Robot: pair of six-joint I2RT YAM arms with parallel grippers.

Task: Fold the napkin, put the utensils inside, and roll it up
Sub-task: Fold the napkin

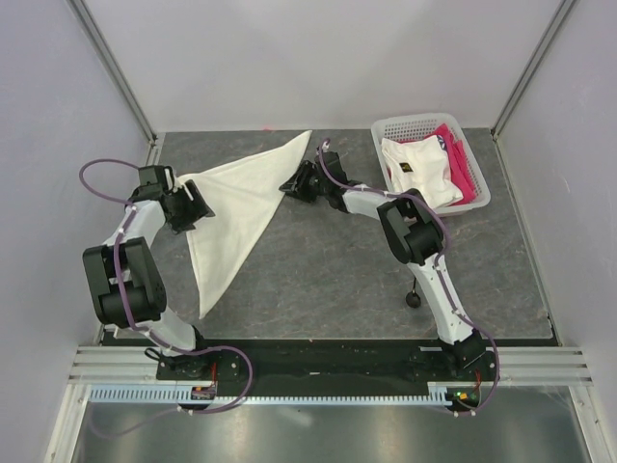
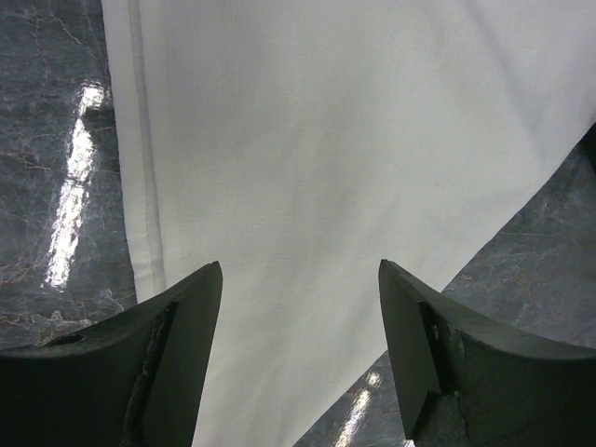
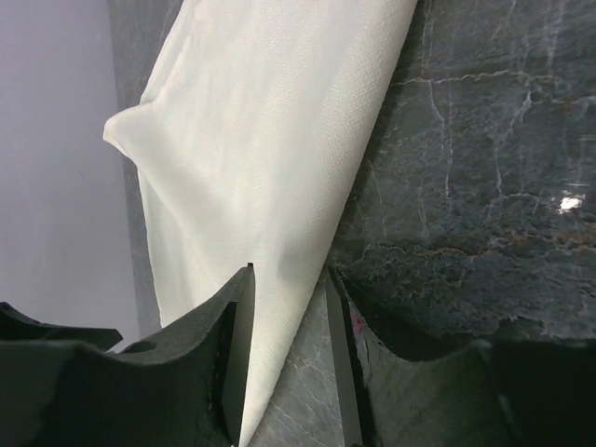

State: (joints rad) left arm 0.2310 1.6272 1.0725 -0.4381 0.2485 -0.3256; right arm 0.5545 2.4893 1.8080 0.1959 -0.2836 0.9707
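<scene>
— Where is our napkin [image 1: 236,207]?

— It lies flat as a triangle on the left half of the tabletop [image 1: 328,270], toward the far edge. Its long folded edge runs from the far edge slantwise toward the near left corner.

— And our hands?

— Our left hand [image 1: 190,207] hangs over the triangle's left corner, spread wide and holding nothing. Our right hand [image 1: 289,185] is at the far part of the long edge. Its fingers [image 3: 237,317] stand close together with the cloth's edge between them. The cloth touches one finger, but we cannot tell whether it is truly pinched.

— So what does our next move turn on?

— The spoon [image 1: 415,298]. It lies well apart from the napkin, off to the right and nearer the near edge, just beside our right arm [image 1: 429,260], which hides part of it. We see the round bowl and a short piece of handle. The handle seems to point toward the far edge, though we are not sure.

— Then the right arm is nearer?

— We judge so. It would have to leave the cloth and reach back toward the near right corner, away from where its hand now points.
</scene>
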